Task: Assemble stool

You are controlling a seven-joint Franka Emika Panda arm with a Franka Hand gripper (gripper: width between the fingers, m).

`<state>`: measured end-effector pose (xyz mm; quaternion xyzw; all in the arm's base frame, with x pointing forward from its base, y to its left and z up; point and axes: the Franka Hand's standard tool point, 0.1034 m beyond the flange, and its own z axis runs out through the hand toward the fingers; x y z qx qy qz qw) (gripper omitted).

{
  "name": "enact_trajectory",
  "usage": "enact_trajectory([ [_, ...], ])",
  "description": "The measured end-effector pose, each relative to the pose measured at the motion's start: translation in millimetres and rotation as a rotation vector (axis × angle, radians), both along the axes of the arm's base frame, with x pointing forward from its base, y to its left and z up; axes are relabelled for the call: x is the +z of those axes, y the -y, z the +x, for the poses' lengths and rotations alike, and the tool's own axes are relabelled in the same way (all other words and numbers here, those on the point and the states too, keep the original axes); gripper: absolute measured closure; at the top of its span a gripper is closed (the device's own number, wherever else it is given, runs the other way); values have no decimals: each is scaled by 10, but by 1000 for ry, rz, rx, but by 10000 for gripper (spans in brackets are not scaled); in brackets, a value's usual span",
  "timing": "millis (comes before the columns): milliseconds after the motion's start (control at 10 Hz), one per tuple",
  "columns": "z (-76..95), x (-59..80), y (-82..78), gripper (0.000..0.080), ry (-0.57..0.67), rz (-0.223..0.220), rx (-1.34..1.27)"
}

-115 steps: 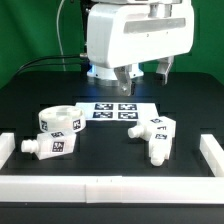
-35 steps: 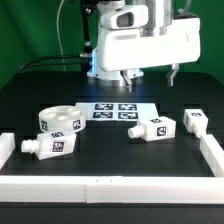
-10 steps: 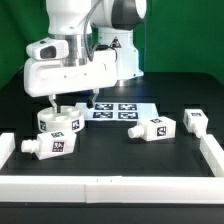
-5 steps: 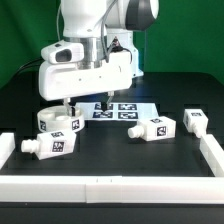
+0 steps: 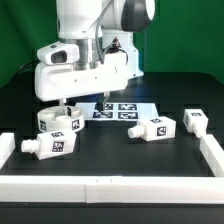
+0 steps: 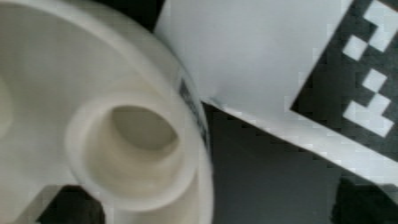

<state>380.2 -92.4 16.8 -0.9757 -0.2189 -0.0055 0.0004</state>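
The round white stool seat (image 5: pixel 57 122) lies on the black table at the exterior view's left. My gripper (image 5: pixel 83 104) hangs low just above and behind it, jaws open and holding nothing. In the wrist view the seat's rim and one round socket (image 6: pixel 143 135) fill the left half of the picture, and my gripper (image 6: pixel 210 205) straddles the seat's edge with dark fingertips (image 6: pixel 50 205) showing. Three tagged white legs lie loose: one (image 5: pixel 50 145) in front of the seat, one (image 5: pixel 153 128) at centre right, one (image 5: pixel 195 121) near the right rail.
The marker board (image 5: pixel 118 110) lies flat behind the seat, partly hidden by my gripper; it also shows in the wrist view (image 6: pixel 267 70). White border rails run along the front (image 5: pixel 110 186), left (image 5: pixel 8 146) and right (image 5: pixel 212 155) of the table.
A leg was moved from the centre pair to the far right. The arm then swung to the seat on the left and in the last half second sank slightly lower over it.
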Motion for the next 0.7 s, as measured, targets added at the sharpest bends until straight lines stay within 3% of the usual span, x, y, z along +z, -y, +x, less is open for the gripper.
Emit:
enact_trajectory([
  [200, -53, -88, 19, 150, -8, -3, -5],
  [600, -47, -98, 36, 179, -7, -3, -8],
  [700, -48, -98, 36, 362, -7, -3, -8],
])
